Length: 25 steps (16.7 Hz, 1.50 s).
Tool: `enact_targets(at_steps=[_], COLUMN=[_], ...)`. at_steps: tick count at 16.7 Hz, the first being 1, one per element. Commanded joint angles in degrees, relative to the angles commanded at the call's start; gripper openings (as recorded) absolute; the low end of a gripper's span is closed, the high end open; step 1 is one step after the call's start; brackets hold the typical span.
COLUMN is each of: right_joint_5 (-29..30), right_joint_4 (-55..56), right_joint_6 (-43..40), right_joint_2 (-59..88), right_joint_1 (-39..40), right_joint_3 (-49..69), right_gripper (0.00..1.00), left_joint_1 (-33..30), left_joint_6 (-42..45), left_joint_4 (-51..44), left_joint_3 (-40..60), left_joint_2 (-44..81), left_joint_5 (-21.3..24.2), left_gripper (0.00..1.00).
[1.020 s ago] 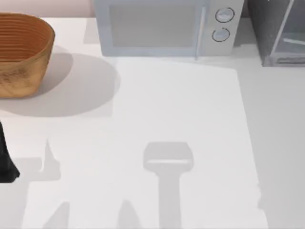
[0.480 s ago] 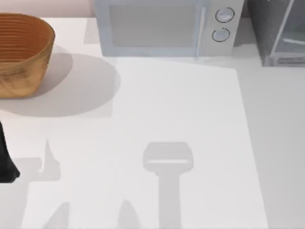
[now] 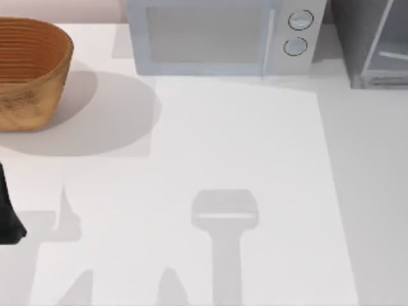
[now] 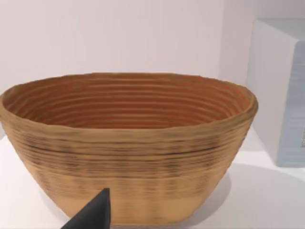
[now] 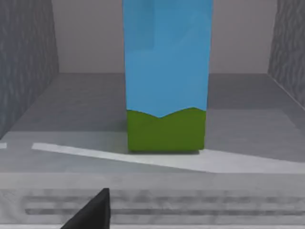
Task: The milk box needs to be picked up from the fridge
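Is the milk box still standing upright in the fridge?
Upright: the milk box stands on its green base on the fridge floor, sides vertical.

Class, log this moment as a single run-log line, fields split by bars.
milk box: upright inside fridge, ungrasped | right gripper: facing the carton, short of it | left arm: parked at table's left edge, near basket

A woven brown wicker basket [image 3: 29, 70] sits at the table's far left. A pale box-shaped microwave with two round knobs [image 3: 220, 37] stands to its right along the back. A dark grey speckled fridge [image 3: 370, 41] occupies the far right corner. A light blue carton milk box with a green base [image 5: 166, 76] stands upright inside the fridge.
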Motion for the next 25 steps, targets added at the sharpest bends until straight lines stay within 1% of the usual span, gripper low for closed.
enact_targets(at_steps=[6, 9, 12, 18, 25], right_joint_5=[8.3, 11.7, 13.2, 13.1, 14.6], right_joint_4=[-13.8, -19.7, -22.3, -22.8, -30.0], right_joint_6=[-0.2, -0.3, -0.3, -0.3, -0.4], right_joint_2=[11.0, 14.5, 15.7, 16.1, 23.9], right_joint_1=[7.8, 11.1, 12.6, 12.5, 13.9], right_joint_3=[26.2, 34.9, 38.1, 38.9, 54.3], right_gripper=[1.00, 1.00, 1.00, 1.00, 1.00], left_joint_1=[0.0, 0.0, 0.0, 0.0, 0.0], left_joint_6=[0.0, 0.0, 0.0, 0.0, 0.0], left_joint_4=[0.0, 0.0, 0.0, 0.0, 0.0], left_joint_3=[0.0, 0.0, 0.0, 0.0, 0.0], left_joint_2=[0.0, 0.0, 0.0, 0.0, 0.0], left_joint_5=[0.0, 0.0, 0.0, 0.0, 0.0], left_gripper=[1.00, 1.00, 1.00, 1.00, 1.00])
